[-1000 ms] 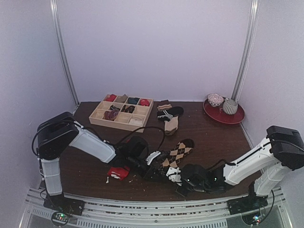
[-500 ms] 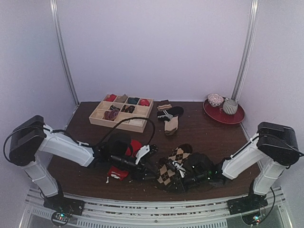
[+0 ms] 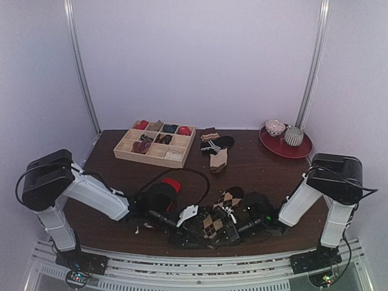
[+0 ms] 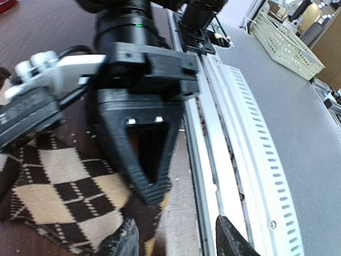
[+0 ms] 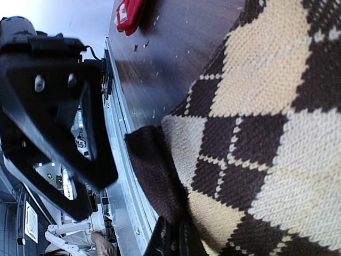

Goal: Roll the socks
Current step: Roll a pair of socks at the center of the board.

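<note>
The brown and tan argyle sock (image 3: 228, 197) lies mostly flat near the table's near edge, also showing in the left wrist view (image 4: 58, 197) and the right wrist view (image 5: 266, 106). My right gripper (image 5: 173, 241) is shut on its dark brown cuff (image 5: 154, 170). My left gripper (image 4: 176, 242) is open, one fingertip (image 4: 122, 240) by the sock's edge and the other over the metal rail. From above, the left gripper (image 3: 200, 225) and the right gripper (image 3: 225, 229) nearly meet over the sock. The red sock (image 3: 171, 183) lies behind my left wrist, partly hidden, and shows in the right wrist view (image 5: 130, 13).
A wooden compartment tray (image 3: 124, 148) with rolled socks stands at the back left. A black striped sock (image 3: 215, 145) and a tan sock (image 3: 219, 159) lie at the back middle. A red plate (image 3: 285, 148) with bowls sits at the back right. The metal rail (image 4: 240, 160) runs along the near edge.
My left gripper has opened and drawn back toward the near edge. The right arm has swung in, and the argyle sock has been dragged nearer the front edge.
</note>
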Motion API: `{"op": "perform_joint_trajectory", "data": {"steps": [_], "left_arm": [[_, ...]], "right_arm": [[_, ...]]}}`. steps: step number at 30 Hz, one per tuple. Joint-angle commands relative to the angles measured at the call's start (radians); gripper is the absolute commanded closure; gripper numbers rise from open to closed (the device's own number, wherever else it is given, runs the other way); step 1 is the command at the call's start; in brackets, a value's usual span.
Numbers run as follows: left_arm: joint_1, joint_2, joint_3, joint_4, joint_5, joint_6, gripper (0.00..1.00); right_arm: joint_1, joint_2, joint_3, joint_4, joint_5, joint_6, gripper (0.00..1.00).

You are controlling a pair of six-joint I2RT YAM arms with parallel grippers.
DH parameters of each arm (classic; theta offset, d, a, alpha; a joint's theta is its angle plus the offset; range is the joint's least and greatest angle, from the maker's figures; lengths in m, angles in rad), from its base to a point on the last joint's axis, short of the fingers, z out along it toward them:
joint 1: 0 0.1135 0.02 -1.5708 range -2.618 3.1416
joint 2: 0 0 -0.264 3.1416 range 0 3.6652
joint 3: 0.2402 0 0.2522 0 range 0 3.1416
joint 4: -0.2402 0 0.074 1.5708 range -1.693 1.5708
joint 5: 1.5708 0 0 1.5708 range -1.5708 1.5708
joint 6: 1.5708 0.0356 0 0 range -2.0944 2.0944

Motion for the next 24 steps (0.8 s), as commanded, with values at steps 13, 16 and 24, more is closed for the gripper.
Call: {"op": "perform_joint_trajectory", "data": {"steps": [13,16,24], "left_arm": [[-0.017,0.151,-0.006,0.003,-0.094,0.013,0.58],[-0.017,0.163,0.002,-0.006,-0.106,0.012,0.63],[-0.017,-0.05,-0.107,0.093,-0.224,0.039,0.43]], "right_arm": [[-0.052,0.071,-0.012,-0.347,0.06,-0.094,1.0],[-0.054,0.071,-0.012,-0.342,0.052,-0.095,1.0],[-0.059,0.067,-0.002,-0.371,0.044,-0.123,1.0]]}}
